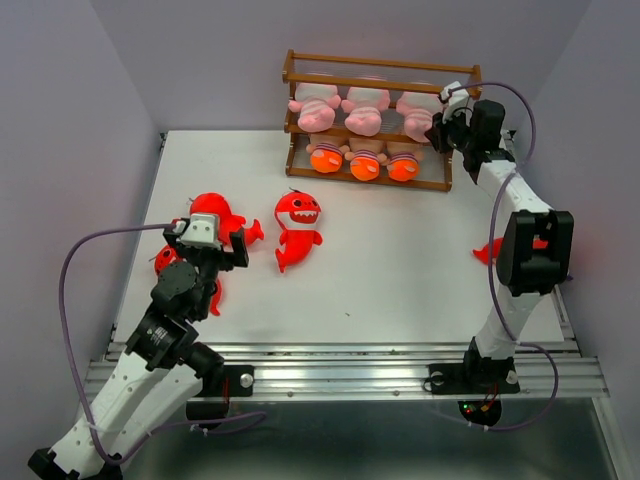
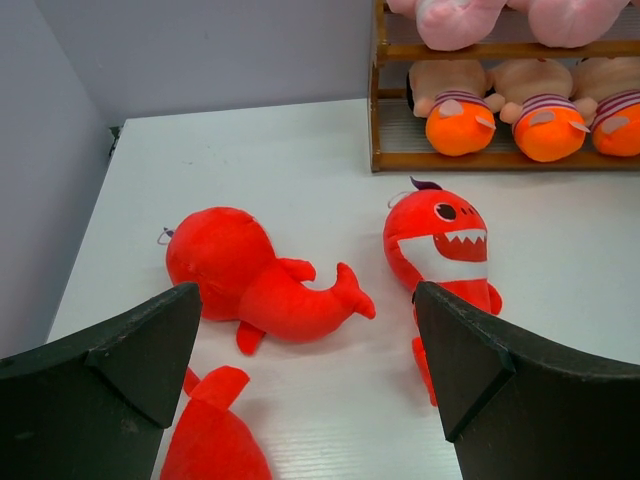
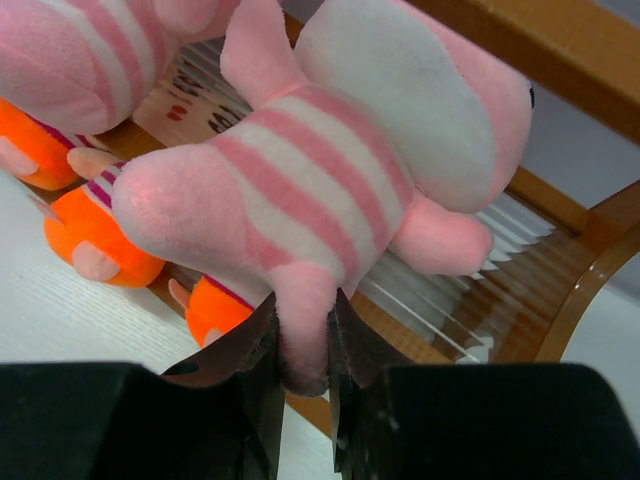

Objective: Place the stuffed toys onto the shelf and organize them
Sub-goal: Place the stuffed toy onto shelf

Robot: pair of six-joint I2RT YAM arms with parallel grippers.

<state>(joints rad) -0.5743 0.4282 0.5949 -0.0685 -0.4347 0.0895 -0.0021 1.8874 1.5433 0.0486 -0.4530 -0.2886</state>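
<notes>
Right wrist view: right gripper clamped on a leg of the pink striped toy on the middle tier of the shelf, at the far edge of the table. Left gripper, jaws wide apart, hovers over a red shark near the left edge.

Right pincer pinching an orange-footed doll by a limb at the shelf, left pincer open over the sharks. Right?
No: the right pincer pinches a pink striped toy by a limb, as the right wrist view shows. The rest holds.
</notes>
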